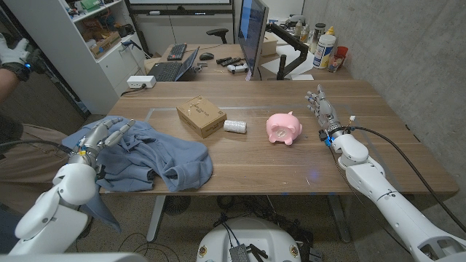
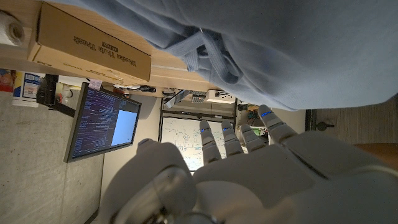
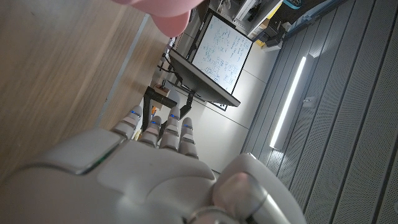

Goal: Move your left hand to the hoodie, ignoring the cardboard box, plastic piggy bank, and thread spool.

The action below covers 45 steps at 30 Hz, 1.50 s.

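On the grained wooden table (image 1: 393, 156), a rumpled soft blue fabric hoodie (image 1: 156, 155) lies at the left front with the left hand (image 1: 102, 136) hovering over it, fingers apart, beside a rectangular cardboard box (image 1: 201, 116), glossy pink plastic piggy bank (image 1: 283, 129) and small white cylindrical thread spool (image 1: 234, 126), the right hand (image 1: 321, 109) standing empty with straight fingers.

Bright even lighting, sharp, soft shadows

An office or lab: a desk behind the worktop (image 1: 240, 182) carries a monitor (image 1: 253, 33), laptop (image 1: 175, 67) and keyboard (image 1: 177, 51), beside white shelving (image 1: 95, 36).
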Available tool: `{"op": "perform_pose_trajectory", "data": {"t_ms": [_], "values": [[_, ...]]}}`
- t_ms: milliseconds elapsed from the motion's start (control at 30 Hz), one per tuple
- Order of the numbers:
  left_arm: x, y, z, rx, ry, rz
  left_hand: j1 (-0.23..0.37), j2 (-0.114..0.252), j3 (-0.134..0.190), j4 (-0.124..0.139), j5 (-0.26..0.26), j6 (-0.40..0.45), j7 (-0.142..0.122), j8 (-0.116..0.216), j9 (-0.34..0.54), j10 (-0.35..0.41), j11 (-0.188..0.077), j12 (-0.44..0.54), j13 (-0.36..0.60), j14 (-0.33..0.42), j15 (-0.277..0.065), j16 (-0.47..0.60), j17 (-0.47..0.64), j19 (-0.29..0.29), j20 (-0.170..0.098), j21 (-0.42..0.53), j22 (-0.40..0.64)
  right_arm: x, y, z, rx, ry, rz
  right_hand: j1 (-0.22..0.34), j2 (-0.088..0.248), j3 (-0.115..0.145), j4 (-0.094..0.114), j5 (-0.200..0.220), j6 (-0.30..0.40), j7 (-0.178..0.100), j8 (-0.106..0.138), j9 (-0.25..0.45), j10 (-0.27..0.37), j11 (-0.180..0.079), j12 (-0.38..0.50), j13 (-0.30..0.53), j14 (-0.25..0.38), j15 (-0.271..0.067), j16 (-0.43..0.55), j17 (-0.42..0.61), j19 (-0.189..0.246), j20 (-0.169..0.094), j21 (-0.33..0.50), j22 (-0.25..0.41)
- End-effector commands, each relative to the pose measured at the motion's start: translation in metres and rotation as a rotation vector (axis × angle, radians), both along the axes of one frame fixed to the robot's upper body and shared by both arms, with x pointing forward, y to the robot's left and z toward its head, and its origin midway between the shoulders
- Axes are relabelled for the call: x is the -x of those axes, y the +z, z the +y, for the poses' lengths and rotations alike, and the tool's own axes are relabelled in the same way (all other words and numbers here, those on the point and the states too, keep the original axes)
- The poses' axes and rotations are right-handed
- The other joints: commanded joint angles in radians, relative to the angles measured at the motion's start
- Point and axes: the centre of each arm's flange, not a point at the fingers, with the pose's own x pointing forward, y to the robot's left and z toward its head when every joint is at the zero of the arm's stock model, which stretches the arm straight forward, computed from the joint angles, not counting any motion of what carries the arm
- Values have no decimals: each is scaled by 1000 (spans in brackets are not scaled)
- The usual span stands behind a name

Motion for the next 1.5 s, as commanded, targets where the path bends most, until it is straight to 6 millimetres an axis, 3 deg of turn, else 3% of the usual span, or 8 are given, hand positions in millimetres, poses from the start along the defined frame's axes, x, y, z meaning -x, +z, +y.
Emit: {"op": "perform_pose_trajectory", "data": {"t_ms": [33,1133,1500], "values": [[-1,2,3,-15,21,17,12,-1,-1,-2,10,4,0,2,2,5,-4,7,2,-1,-2,5,1,-2,3,6,3,-2,0,2,-3,3,2,0,29,3,4,0,4,-1,-1,3,5,-3,-2,2,3,0,3,2,-6,-1,5,3],[-2,12,15,-61,88,48,12,-1,0,-3,11,10,3,4,2,5,-3,7,2,-5,3,4,1,-6,4,5,3,-6,-3,6,-10,7,7,0,29,4,4,0,4,-1,-1,4,5,-4,-2,2,3,1,4,2,-6,-1,5,3],[-13,14,18,-53,91,57,13,-1,1,-3,12,10,3,4,2,5,-3,7,2,-5,3,4,1,-6,5,5,3,-6,-1,8,-3,15,2,0,29,4,4,0,5,-1,-1,4,5,-5,-2,2,2,1,3,2,-7,-1,5,3]]}}
